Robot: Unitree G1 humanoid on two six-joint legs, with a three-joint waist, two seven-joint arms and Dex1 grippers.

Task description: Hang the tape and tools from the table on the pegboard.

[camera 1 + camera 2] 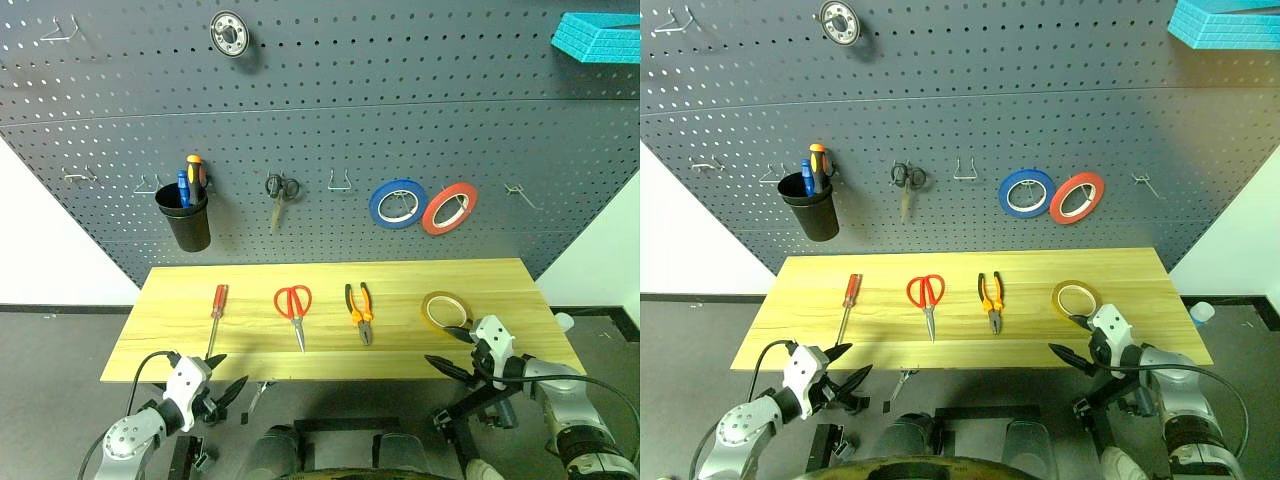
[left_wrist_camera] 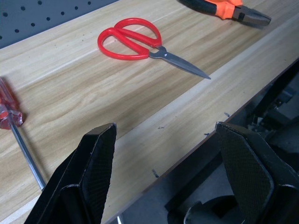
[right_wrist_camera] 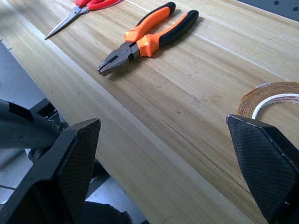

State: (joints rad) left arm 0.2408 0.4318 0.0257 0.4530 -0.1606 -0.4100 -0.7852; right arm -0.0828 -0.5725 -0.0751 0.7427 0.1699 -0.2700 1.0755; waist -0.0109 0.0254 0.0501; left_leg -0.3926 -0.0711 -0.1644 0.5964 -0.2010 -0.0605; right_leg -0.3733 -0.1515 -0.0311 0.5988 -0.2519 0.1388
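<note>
A: Progress check. What has gone up on the pegboard (image 1: 330, 110)?

B: Nothing from the task set. The screwdriver (image 1: 215, 305), red scissors (image 1: 294, 305), pliers (image 1: 359, 309) and yellow tape (image 1: 445, 309) all lie flat on the surface (image 1: 500, 280).

A: Jaws?

B: Left gripper (image 1: 232, 392): jaws spread, empty, at the near edge, with the screwdriver just beyond. Right gripper (image 1: 449, 351): jaws fully spread, empty, with the tape just beside one finger and the pliers farther ahead.

A: Remaining?

B: All four items, by my reading. The tape looks the likeliest first pick.
</note>
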